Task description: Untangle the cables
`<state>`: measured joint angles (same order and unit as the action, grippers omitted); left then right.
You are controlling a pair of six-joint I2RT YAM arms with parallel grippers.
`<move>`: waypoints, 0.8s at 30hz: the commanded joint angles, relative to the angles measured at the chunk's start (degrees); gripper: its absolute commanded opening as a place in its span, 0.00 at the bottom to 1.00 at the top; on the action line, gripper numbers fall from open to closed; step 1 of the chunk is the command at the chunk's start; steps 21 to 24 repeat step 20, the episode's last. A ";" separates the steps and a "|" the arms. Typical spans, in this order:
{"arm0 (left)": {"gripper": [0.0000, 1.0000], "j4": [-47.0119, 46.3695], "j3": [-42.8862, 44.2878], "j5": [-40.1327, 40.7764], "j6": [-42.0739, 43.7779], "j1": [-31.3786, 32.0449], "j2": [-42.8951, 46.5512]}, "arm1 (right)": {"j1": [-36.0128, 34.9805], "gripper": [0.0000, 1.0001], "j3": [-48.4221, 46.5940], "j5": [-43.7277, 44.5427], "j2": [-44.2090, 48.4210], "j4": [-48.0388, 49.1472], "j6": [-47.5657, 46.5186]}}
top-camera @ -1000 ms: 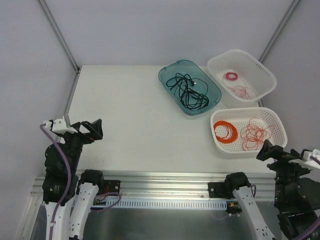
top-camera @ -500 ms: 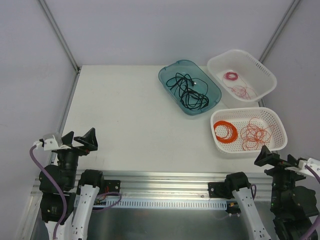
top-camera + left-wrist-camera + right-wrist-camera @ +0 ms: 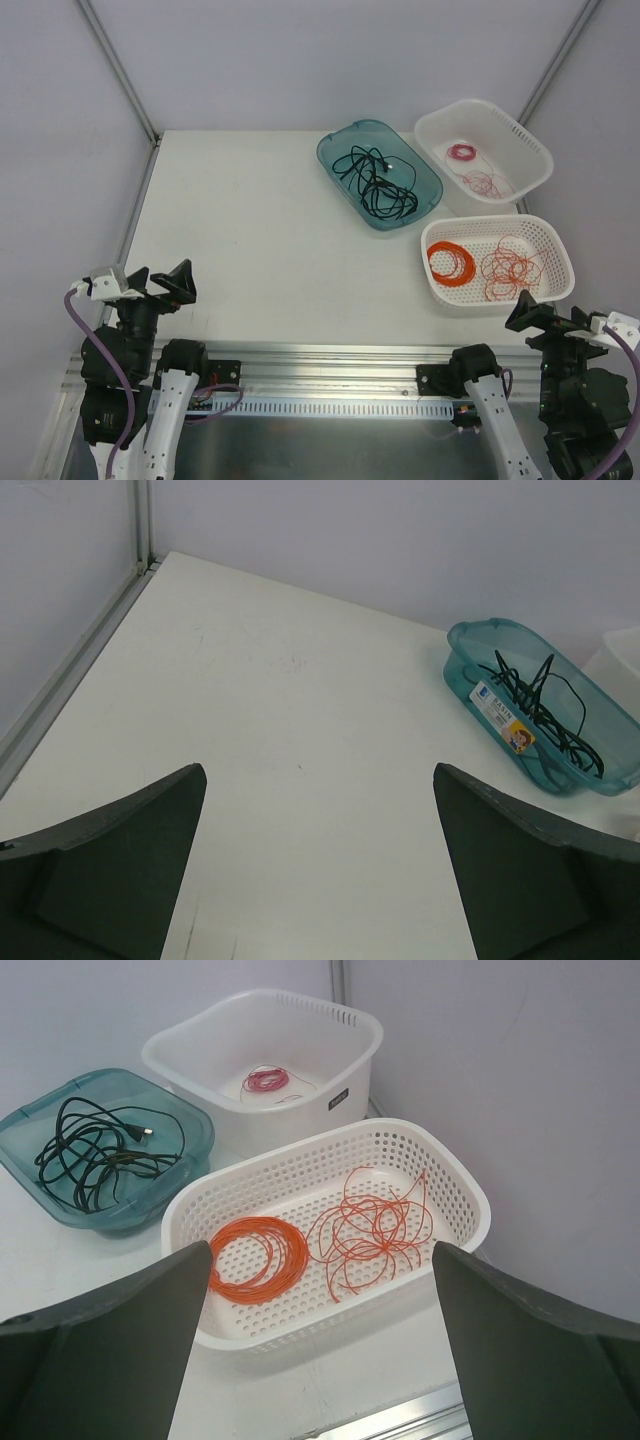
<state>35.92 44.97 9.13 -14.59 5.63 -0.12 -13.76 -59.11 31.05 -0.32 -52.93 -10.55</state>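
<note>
L gripper [image 3: 318, 780]: wide open, empty, above table [image 3: 300, 680]. R gripper [image 3: 320, 1250]: wide open, empty, near basket [image 3: 330, 1160] w/ red wires [image 3: 372, 1228]. Black cord [image 3: 95, 1150] in teal tray [image 3: 190, 1125].

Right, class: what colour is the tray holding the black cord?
The tray is translucent teal; it shows best in the right wrist view.

Shows loose red wires [image 3: 375, 1232] beside an orange coil [image 3: 255, 1258] in the perforated basket [image 3: 440, 1175], black cord [image 3: 90, 1155] in the teal tray [image 3: 188, 1122].
</note>
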 commanded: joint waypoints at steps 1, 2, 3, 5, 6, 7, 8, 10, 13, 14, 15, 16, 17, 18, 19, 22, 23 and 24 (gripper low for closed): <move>0.99 -0.42 0.56 0.28 -0.18 0.17 9.26 | -0.13 0.97 0.14 -0.55 7.17 1.95 -0.79; 0.99 -0.33 0.47 0.28 -0.18 0.26 9.26 | -0.13 0.97 0.05 -0.55 7.17 1.95 -0.88; 0.99 -0.15 0.56 0.19 -0.18 0.17 9.35 | -0.13 0.97 0.05 -0.72 7.17 1.95 -0.88; 0.99 0.02 0.64 0.19 -0.18 0.17 9.35 | -0.04 0.97 0.05 -0.90 7.17 2.12 -0.88; 0.99 0.11 0.64 0.19 -0.18 0.17 9.35 | -0.04 0.97 0.05 -1.08 7.17 2.13 -0.79; 0.99 0.11 0.64 0.19 -0.18 0.17 9.35 | -0.13 0.97 0.14 -0.99 7.09 2.21 -0.79; 0.99 0.20 0.73 0.28 -0.09 0.17 9.35 | -0.04 0.97 0.22 -0.99 7.08 2.13 -0.70; 0.99 0.29 0.64 0.54 0.00 0.17 9.44 | -0.04 0.97 0.23 -1.25 6.91 2.21 -0.62; 0.99 0.29 0.56 0.54 0.09 0.17 9.35 | -0.13 0.97 0.23 -1.16 6.82 2.13 -0.53; 0.99 0.29 0.56 0.54 0.09 0.17 9.44 | -0.13 0.97 0.23 -1.16 6.73 2.21 -0.44; 0.99 0.38 0.56 0.63 0.09 0.17 9.44 | 0.05 0.97 0.31 -1.16 6.73 2.30 -0.35; 0.99 0.38 0.56 0.63 0.09 0.17 9.44 | -0.13 0.97 0.40 -1.25 6.73 2.30 -0.18; 0.99 0.29 0.30 0.72 -0.09 0.17 9.44 | -0.13 0.97 0.66 -1.25 6.65 2.39 -0.09; 0.99 0.46 0.12 0.72 -0.26 0.17 9.44 | -0.04 0.97 0.84 -1.60 6.73 2.48 0.00; 0.99 0.46 -0.32 0.63 -0.44 0.17 9.44 | -0.04 0.97 0.84 -1.87 6.56 2.48 0.00; 0.99 0.46 -0.41 0.54 -0.61 0.17 9.44 | -0.13 0.97 1.01 -2.30 6.56 2.48 0.17; 0.99 0.46 -0.41 0.54 -0.61 0.17 9.44 | -0.13 0.97 1.01 -2.30 6.56 2.48 0.17; 0.99 0.46 -0.41 0.54 -0.61 0.17 9.44 | -0.13 0.97 1.01 -2.30 6.56 2.48 0.17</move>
